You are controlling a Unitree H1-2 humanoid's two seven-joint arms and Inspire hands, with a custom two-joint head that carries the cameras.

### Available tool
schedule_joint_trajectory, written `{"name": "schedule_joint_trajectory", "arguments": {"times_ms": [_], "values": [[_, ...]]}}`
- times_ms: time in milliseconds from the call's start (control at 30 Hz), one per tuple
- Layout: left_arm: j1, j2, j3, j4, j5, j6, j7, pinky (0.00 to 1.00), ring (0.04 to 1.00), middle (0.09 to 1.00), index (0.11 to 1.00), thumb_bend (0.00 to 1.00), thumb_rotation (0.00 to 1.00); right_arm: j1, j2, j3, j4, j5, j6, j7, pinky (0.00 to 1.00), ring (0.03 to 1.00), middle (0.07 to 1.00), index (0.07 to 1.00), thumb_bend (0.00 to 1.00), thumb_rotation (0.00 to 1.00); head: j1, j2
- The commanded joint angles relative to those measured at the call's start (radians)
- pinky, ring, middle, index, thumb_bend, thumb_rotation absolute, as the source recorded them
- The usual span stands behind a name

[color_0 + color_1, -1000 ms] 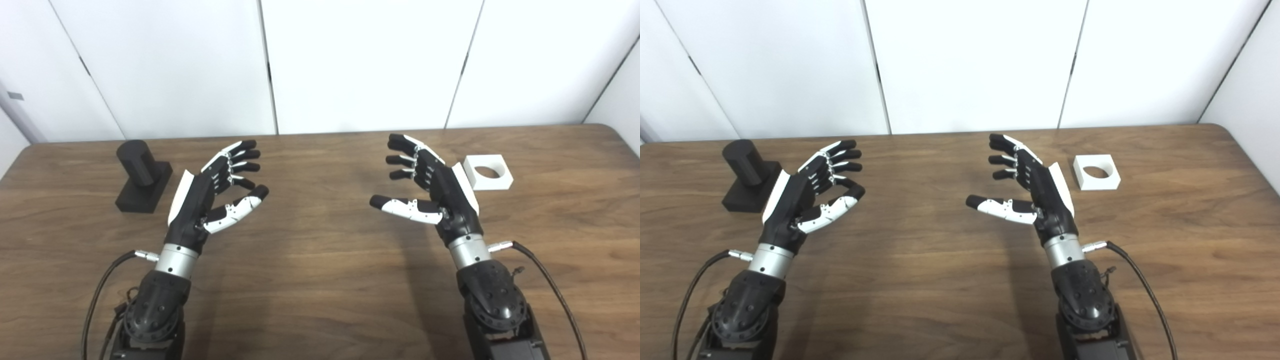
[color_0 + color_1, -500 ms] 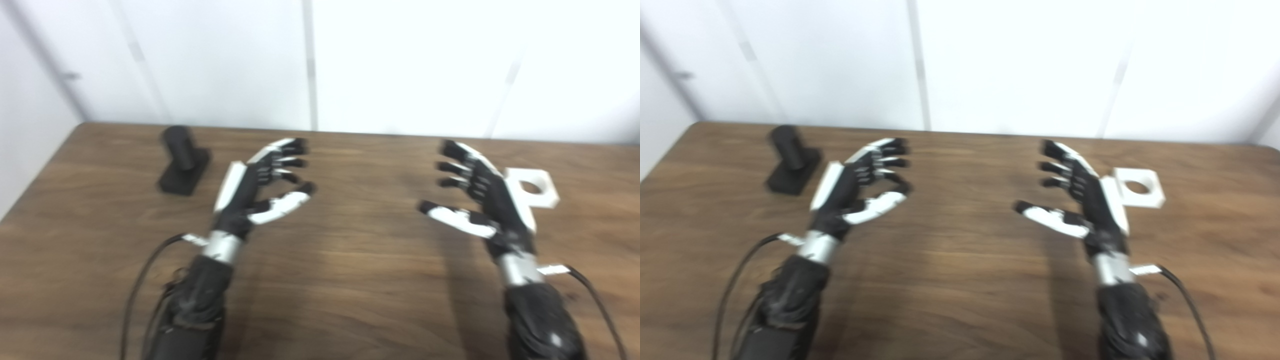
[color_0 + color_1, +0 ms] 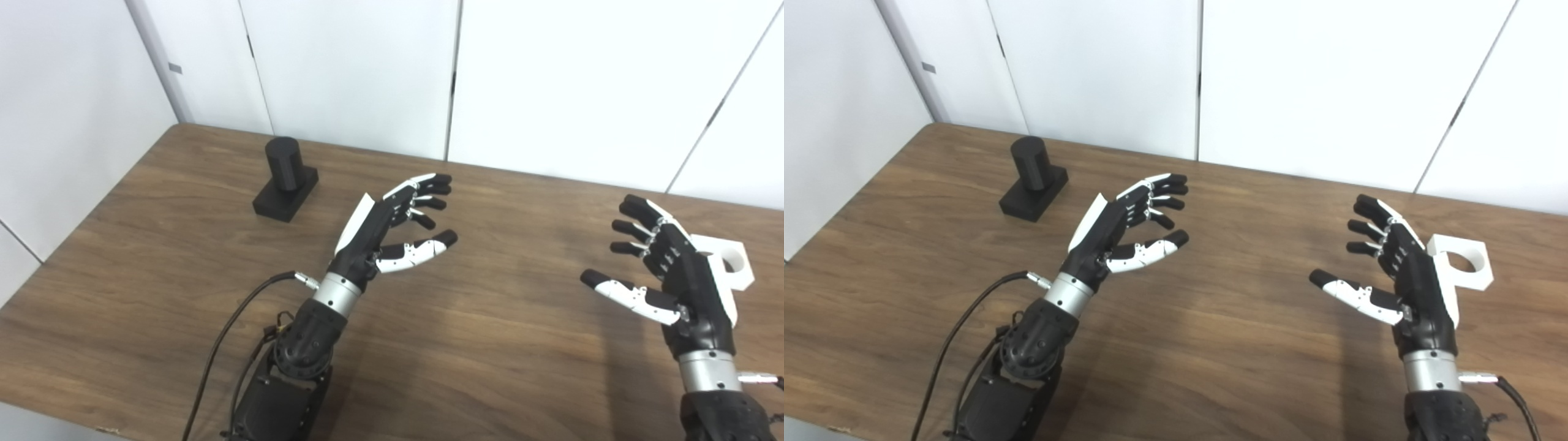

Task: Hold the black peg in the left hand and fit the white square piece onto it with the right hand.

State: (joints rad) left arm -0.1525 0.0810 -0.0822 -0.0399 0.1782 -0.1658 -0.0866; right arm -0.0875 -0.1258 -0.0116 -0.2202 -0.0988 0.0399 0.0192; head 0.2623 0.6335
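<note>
A: So, the head cams have swung left and rolled since a second ago. The whole picture has shifted, the things have not. The table [image 3: 153,257] edge and the left wall now show at 9 o'clock.

B: Hands?

A: Same pose as before. The left hand [image 3: 373,236] is up over the wood, fingers half open, thumb out toward 3 o'clock, holding nothing. The right hand [image 3: 680,278] mirrors it, fingers apart, thumb toward 9 o'clock, also empty.

B: Peg location?

A: The black peg [image 3: 285,163] stands upright on its black base [image 3: 283,199], at 10 o'clock from the left hand, well apart from it. Neither hand touches it.

B: And the white piece?

A: The white square piece [image 3: 1469,269] lies flat on the table just behind the right hand, at 2 o'clock from that palm. In the left eye view the hand covers part of it; the right eye view shows its round hole. I can't tell whether the back of the hand touches it.

B: Blur?

A: Half a second ago both views were smeared; now both are sharp. Cables run from both wrists; the left cable [image 3: 239,318] loops toward 7 o'clock.
</note>
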Motion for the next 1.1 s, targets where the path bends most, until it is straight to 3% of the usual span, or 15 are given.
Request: {"name": "schedule_joint_trajectory", "arguments": {"times_ms": [0, 267, 567, 667, 1067], "values": [[-0.027, -0.003, 0.005, -0.029, 0.019, -0.025, 0.027, 0.60, 0.734, 0.791, 0.809, 0.61, 0.25, -0.026, -0.009, -0.005, -0.035, 0.003, -0.023, 0.004, 0.68, 0.777, 0.832, 0.825, 0.65, 0.07, 0.005, -0.004], [-0.022, -0.005, 0.012, -0.066, 0.117, -0.008, 0.082, 0.55, 0.681, 0.755, 0.767, 0.62, 0.16, -0.027, -0.011, -0.004, -0.035, 0.001, -0.020, 0.007, 0.68, 0.770, 0.831, 0.823, 0.65, 0.05, 0.008, -0.012], [-0.057, 0.020, 0.037, -0.208, 0.366, 0.161, 0.110, 0.50, 0.632, 0.712, 0.713, 0.58, 0.02, -0.031, -0.014, -0.010, -0.045, 0.004, 0.002, 0.013, 0.67, 0.769, 0.832, 0.817, 0.65, 0.05, 0.012, -0.016], [-0.076, 0.035, 0.045, -0.235, 0.409, 0.211, 0.103, 0.52, 0.660, 0.721, 0.713, 0.58, 0.05, -0.033, -0.012, -0.011, -0.045, 0.006, 0.007, 0.012, 0.66, 0.771, 0.830, 0.821, 0.66, 0.05, 0.012, -0.016], [-0.131, 0.102, 0.060, -0.239, 0.482, 0.256, 0.117, 0.53, 0.658, 0.711, 0.708, 0.61, 0.04, -0.038, -0.012, -0.012, -0.046, 0.011, 0.010, 0.013, 0.67, 0.769, 0.831, 0.819, 0.65, 0.05, 0.009, -0.017]]}}
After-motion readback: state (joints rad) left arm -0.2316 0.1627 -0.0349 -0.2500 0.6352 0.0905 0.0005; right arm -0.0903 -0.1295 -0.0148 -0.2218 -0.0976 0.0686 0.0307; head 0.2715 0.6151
